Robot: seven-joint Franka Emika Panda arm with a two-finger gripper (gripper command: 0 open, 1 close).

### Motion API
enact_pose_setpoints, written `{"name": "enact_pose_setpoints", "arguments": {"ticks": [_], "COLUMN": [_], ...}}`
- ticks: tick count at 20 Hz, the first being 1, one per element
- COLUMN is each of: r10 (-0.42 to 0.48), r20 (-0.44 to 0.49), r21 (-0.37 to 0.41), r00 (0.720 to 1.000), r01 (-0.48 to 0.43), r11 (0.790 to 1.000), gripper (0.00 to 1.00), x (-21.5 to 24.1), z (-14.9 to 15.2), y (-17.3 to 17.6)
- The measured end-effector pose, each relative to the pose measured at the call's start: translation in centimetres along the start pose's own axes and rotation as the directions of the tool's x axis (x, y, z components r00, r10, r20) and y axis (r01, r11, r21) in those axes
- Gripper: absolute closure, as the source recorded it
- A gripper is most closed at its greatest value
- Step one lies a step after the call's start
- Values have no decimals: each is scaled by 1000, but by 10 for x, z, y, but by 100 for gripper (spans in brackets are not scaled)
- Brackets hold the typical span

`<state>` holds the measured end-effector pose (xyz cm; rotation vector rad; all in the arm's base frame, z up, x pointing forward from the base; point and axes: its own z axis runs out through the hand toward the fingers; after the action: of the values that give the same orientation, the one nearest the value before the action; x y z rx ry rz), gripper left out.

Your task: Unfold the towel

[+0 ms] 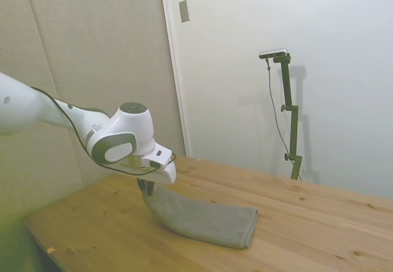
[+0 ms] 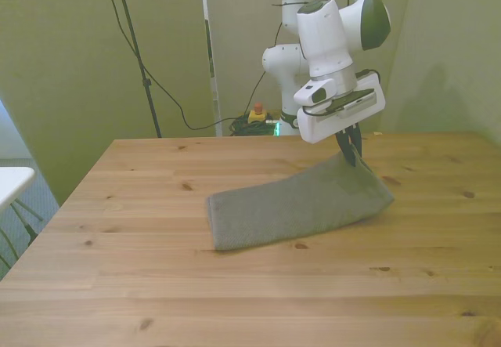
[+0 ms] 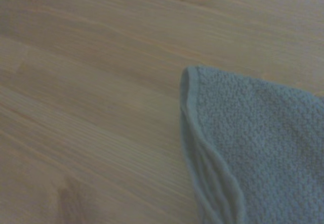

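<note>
Towel: the grey-green towel (image 2: 301, 203) lies stretched across the middle of the wooden table (image 2: 156, 284). Most of it is flat on the boards.

Lifted edge: on the front view's right one end rises off the wood to the gripper, so the cloth slopes up from its flat end at about 8 o'clock toward 2 o'clock. In the side view the towel (image 1: 206, 218) runs the other way, its raised end at about 10 o'clock and its flat end at 4 o'clock.

Gripper: the gripper (image 2: 350, 153) hangs just above the table at the raised end. Its dark fingers (image 2: 347, 143) point down and are pressed together on the towel's upper edge, pinching it. In the side view the gripper (image 1: 146, 188) shows below the white head, right at the cloth's top corner.

Arm: the white arm (image 1: 61, 121) reaches low over the table in the side view, its wrist bent downward.

Close look: the wrist view shows a hemmed corner of the towel (image 3: 253, 148), its terry loops clear, with layered edges along one side. Bare table (image 3: 91, 92) planks lie beside it.

Fold: I cannot tell from here whether the flat part is one layer or two.
</note>
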<state>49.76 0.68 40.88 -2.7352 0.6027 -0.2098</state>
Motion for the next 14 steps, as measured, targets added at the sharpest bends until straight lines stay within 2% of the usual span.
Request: {"name": "enact_pose_setpoints", "arguments": {"ticks": [10,12,14], "r10": [-3,4,50], "r20": [13,11,-25], "r21": [-9,-24,-69], "r00": [1000,1000,998], "r01": [3,-4,-52], "r11": [1000,1000,996], "gripper": [0,0,0], "x": [-2,-4,-3], "z": [-1,-9,-22], "y": [1,-2,-3]}}
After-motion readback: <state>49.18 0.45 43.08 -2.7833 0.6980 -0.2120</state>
